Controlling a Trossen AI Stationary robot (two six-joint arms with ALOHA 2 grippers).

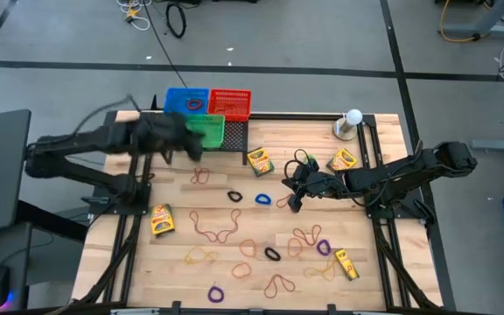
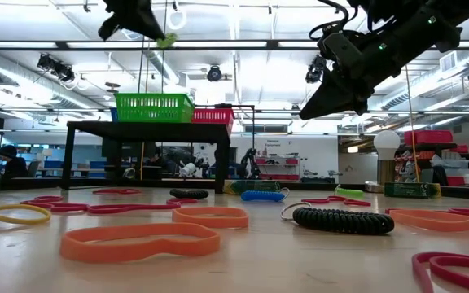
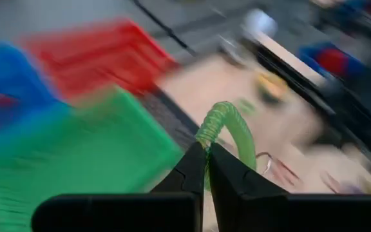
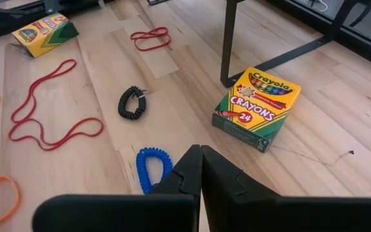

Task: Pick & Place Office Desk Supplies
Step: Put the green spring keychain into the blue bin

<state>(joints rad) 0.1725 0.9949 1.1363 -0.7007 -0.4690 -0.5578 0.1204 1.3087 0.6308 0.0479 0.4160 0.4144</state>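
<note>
The left gripper, fingers pinched on a green coiled band, hangs over the green basket at the upper left of the high view, so this delivery looks nearly done. Most supplies remain: a blue coil, a black coil, red loops and crayon boxes across the table. The right gripper, closed and empty, hovers mid-frame right, while the white ball lamp stands clear at the upper right.
</note>
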